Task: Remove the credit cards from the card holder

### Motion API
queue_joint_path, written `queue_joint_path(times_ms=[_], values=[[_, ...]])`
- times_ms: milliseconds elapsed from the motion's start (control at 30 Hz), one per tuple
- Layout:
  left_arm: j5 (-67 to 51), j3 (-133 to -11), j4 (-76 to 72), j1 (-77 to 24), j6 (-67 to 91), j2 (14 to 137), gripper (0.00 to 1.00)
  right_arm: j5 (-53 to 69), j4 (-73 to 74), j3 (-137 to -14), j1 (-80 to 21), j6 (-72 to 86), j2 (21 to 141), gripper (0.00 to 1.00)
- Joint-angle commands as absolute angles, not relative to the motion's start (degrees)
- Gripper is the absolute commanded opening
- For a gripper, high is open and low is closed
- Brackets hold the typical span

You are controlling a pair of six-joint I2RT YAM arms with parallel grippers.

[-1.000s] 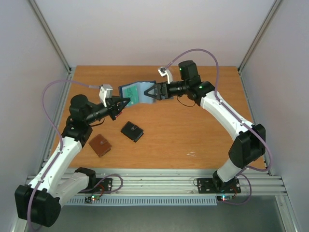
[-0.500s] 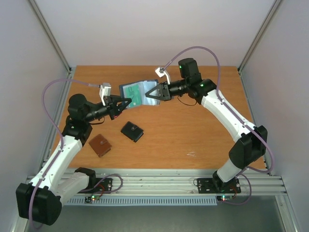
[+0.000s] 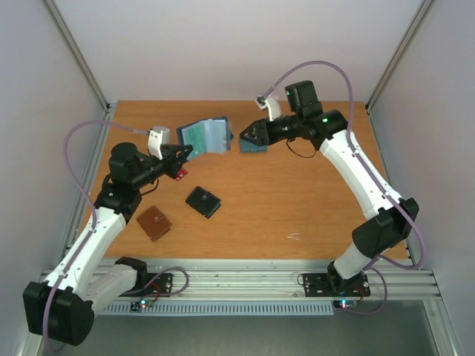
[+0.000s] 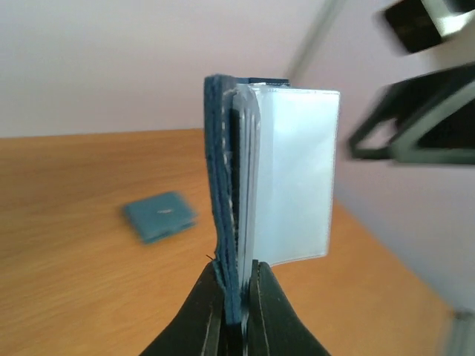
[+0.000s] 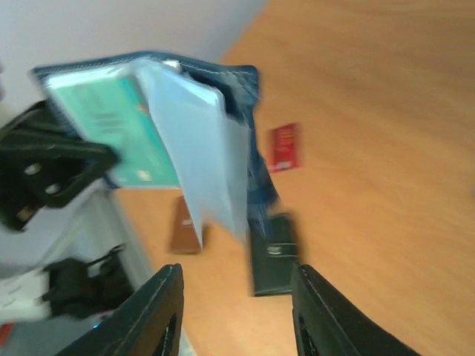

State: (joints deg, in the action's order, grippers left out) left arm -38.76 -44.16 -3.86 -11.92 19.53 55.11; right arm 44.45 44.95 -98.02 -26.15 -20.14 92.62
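The navy card holder (image 3: 210, 133) hangs open in the air above the back of the table, and my left gripper (image 3: 185, 153) is shut on its lower edge. In the left wrist view the two black fingers pinch the holder's cover (image 4: 225, 185) and its clear pockets (image 4: 297, 170). A teal-green card (image 5: 111, 126) sits in a pocket of the holder (image 5: 249, 96). A red card (image 3: 180, 174) lies on the table below my left gripper. My right gripper (image 3: 243, 139) stands open just right of the holder, apart from it, with nothing between its fingers (image 5: 167, 304).
A teal wallet (image 3: 254, 146) lies on the table under the right gripper, also in the left wrist view (image 4: 159, 216). A black wallet (image 3: 202, 201) and a brown wallet (image 3: 154, 222) lie nearer the front left. The wooden table (image 3: 297, 193) has walls on three sides.
My right gripper has let go of the holder's pockets, partly closed and drawn back to the right. The left gripper has shifted the holder slightly back and left. The red card now shows on the table.
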Motion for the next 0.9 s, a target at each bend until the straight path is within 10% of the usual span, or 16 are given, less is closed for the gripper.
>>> queue_joint_path(times_ms=[0,233,533,867], values=[[-8.43,-46.45,8.57,-16.09,0.26,55.15,0.0,22.53,56.71,-105.97,-25.01,-17.35,93.13,0.39],[3.87,-46.19,7.51,-21.88,-21.03,57.19,0.0,28.46,49.42,-111.75,-41.64,-23.93,97.2,0.38],[-36.69,-42.86,-11.41,-13.61,25.59,53.31,0.0,44.01,31.51,-102.45,-38.85,-12.3,97.43,0.28],[-50.85,-40.68,-32.93,-11.27,39.84,55.7,0.0,46.01,29.06,-97.99,-36.25,-11.69,95.36,0.25]])
